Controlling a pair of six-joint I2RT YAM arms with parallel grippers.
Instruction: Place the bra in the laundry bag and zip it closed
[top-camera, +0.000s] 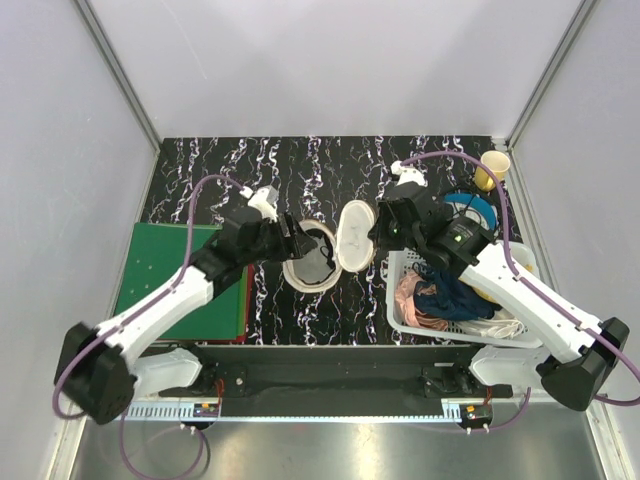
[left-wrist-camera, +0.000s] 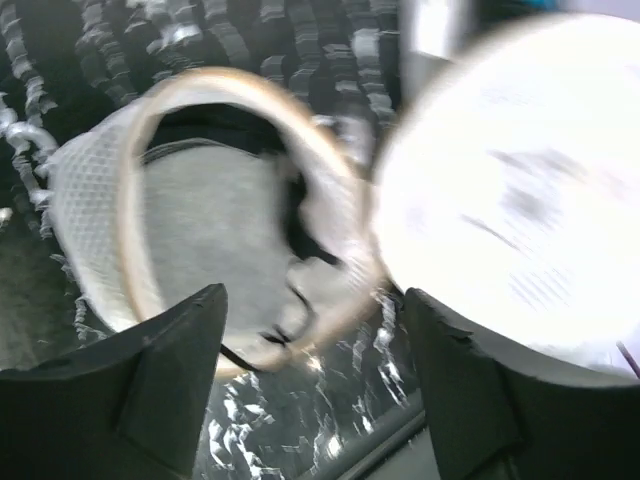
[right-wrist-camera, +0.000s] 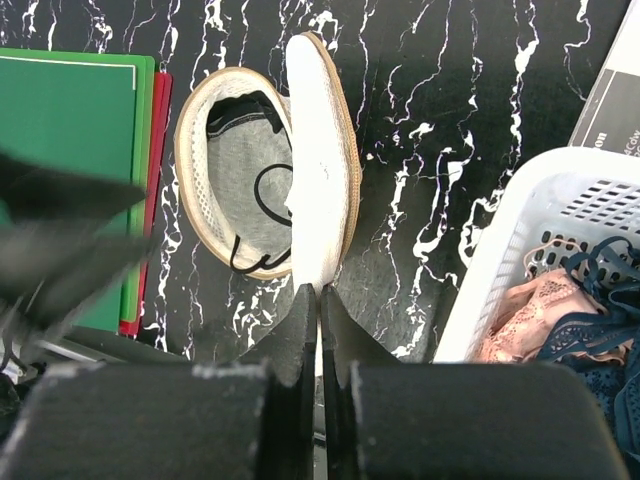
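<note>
Cream-white round clamshell laundry bag (right-wrist-camera: 320, 150) lies open on the black marbled table (right-wrist-camera: 430, 150), a grey black-strapped bra (right-wrist-camera: 240, 165) in its lower half, right gripper (right-wrist-camera: 319, 295) pinching the upright half's rim, left gripper (left-wrist-camera: 313, 297) spread wide beside it.

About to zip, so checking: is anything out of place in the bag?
A black strap of the bra seems to loop onto the near rim of the laundry bag, where the zip could snag it.
</note>
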